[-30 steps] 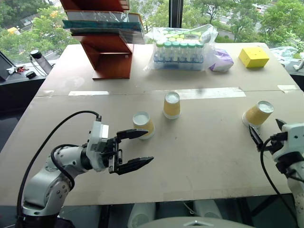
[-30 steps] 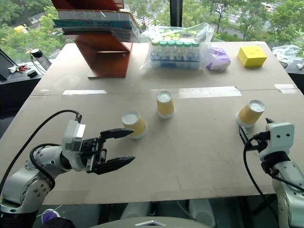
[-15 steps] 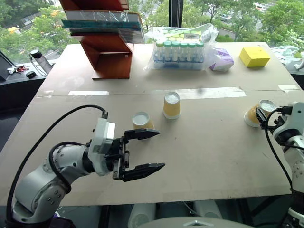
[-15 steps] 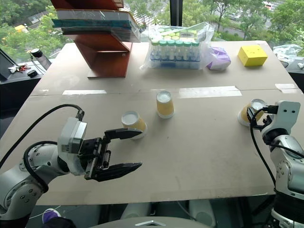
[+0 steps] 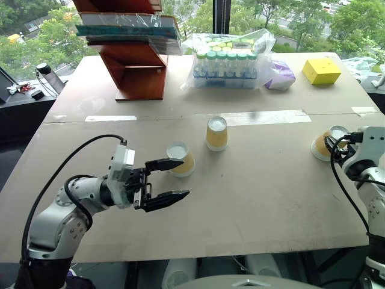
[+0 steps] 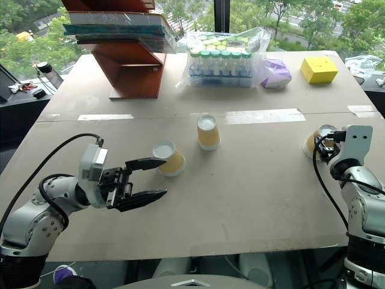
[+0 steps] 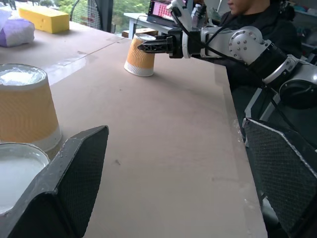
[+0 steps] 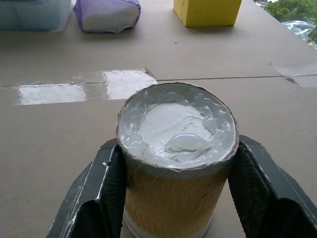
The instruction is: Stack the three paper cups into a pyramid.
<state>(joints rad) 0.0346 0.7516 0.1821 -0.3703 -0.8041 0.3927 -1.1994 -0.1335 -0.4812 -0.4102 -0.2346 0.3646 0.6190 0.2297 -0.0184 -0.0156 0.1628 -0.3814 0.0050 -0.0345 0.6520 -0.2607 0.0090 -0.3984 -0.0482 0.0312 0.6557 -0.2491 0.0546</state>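
The right cup (image 8: 177, 163), upside down far right of the middle cup (image 5: 217, 133), sits clamped between the right gripper (image 8: 176, 191) fingers and risks crushing or slipping when lifted, while the left gripper (image 5: 163, 180), fingers spread empty, could topple the left cup (image 5: 181, 159).

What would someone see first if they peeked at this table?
Probably the three upside-down orange paper cups spread out on the brown table, none stacked yet. The right tool is squeezing the cup by the table's right edge, and the left tool waits open beside the cup on the left.
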